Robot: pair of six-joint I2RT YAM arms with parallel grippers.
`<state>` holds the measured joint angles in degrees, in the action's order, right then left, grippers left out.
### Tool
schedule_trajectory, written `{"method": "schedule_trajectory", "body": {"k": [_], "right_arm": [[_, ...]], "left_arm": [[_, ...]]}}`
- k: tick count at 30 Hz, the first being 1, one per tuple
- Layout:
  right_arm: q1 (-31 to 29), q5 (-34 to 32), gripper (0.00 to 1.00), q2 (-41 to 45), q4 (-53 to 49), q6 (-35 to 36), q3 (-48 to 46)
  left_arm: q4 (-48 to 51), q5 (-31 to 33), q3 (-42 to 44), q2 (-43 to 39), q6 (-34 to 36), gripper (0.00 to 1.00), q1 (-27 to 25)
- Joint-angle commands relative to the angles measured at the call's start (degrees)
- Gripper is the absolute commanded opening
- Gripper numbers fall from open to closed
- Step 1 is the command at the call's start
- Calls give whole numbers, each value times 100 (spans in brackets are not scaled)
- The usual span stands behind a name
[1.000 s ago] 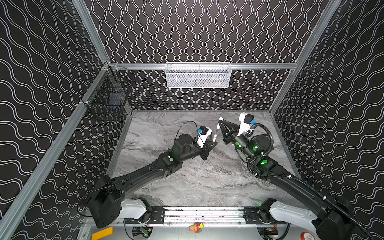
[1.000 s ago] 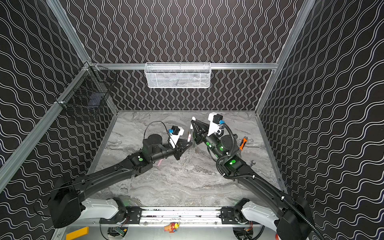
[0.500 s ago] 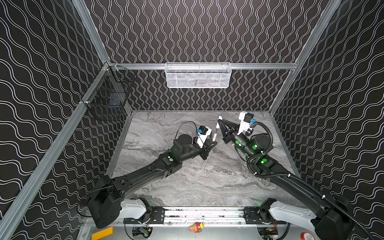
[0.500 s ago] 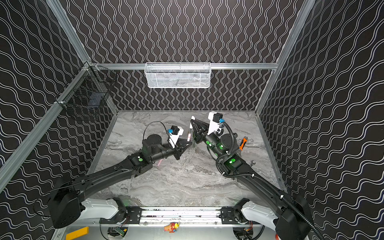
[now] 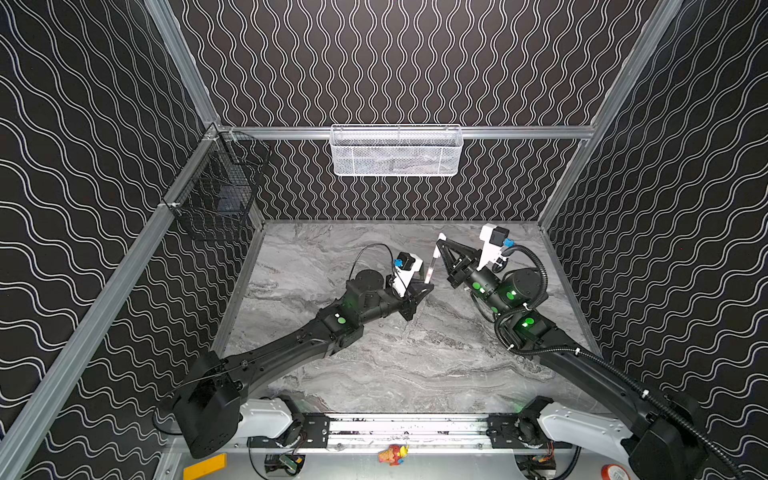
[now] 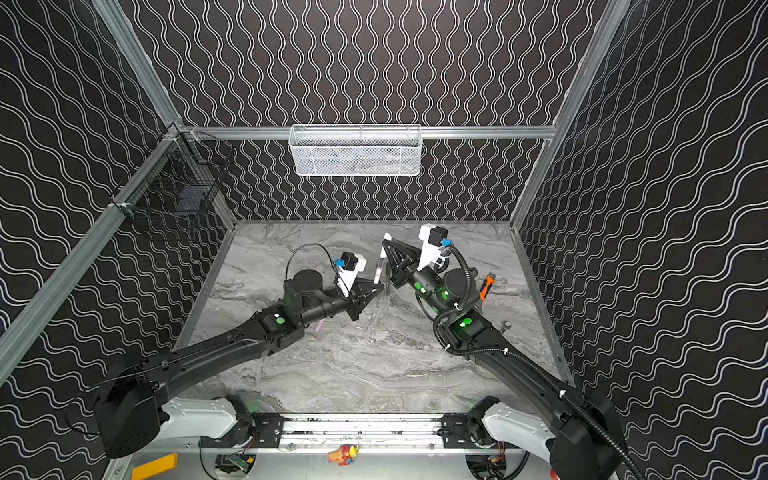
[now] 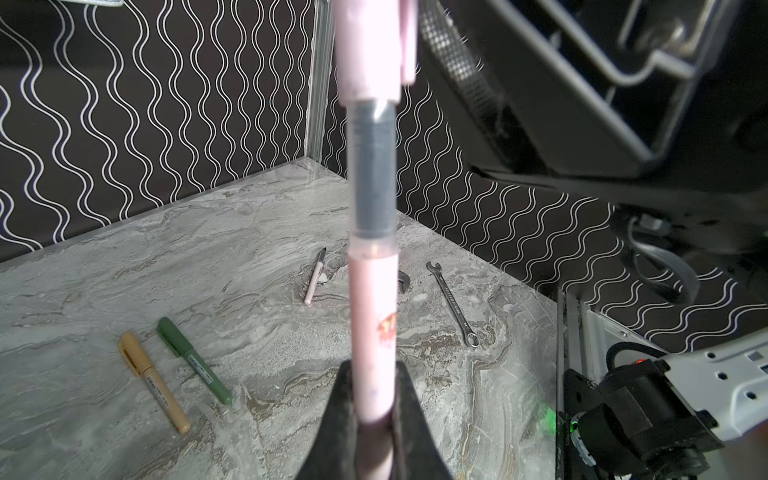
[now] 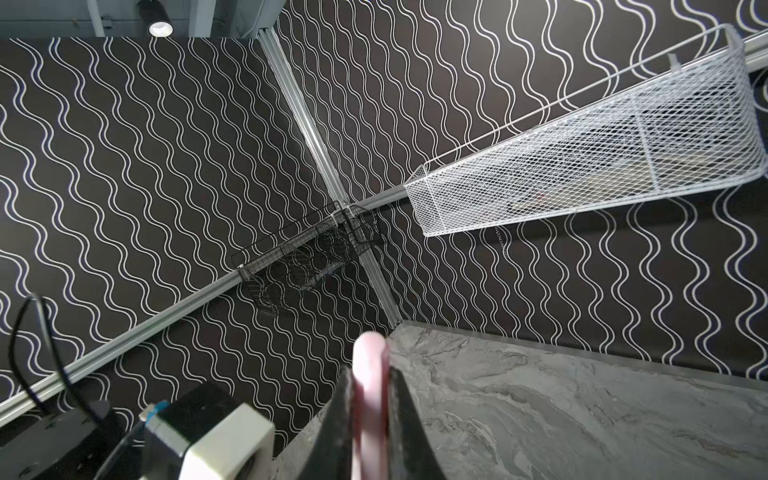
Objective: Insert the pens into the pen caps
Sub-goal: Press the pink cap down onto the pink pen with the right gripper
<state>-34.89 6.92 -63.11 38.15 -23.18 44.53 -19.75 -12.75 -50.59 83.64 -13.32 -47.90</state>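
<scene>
My left gripper point(image 5: 426, 286) point(image 7: 372, 399) is shut on a pale pink pen point(image 5: 430, 268) point(image 7: 372, 316) and holds it upright above the table. Its dark front section points up into a pale pink pen cap point(image 7: 370, 50) point(image 8: 370, 374). My right gripper point(image 5: 441, 245) point(image 8: 370, 399) is shut on that cap, right above the pen. In the left wrist view the cap's mouth covers the pen's tip, with most of the dark section still showing. On the table lie a tan-gold pen point(image 7: 153, 386) and a dark green pen point(image 7: 193, 359), both looking capped, and an uncapped pale pink pen point(image 7: 313, 278).
A grey spanner point(image 7: 451, 303) point(image 6: 503, 326) lies on the marble table near the right wall, with an orange-handled tool point(image 6: 485, 286) behind the right arm. A white mesh basket point(image 5: 397, 151) hangs on the back wall and a black wire basket point(image 5: 216, 195) on the left wall.
</scene>
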Motion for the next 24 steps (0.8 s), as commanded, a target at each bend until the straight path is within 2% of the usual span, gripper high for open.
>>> {"method": "schedule_trajectory", "body": {"k": [1,10,16,24], "right_arm": [[13,84,8,-30,36,-136,-67],[17,624,9,-130,869,-440,-384],[17,811,8,-15,639,-108,-471],[31,893,11,-107,852,-271,-579]], "left_arm": [[-554,-61,4,-49,16,0,7],[-522,-78,-18,-44,3,0,4],[-531,-58,-4,-91,-2,0,-2],[-556,22,30,-180,43,0,6]]}}
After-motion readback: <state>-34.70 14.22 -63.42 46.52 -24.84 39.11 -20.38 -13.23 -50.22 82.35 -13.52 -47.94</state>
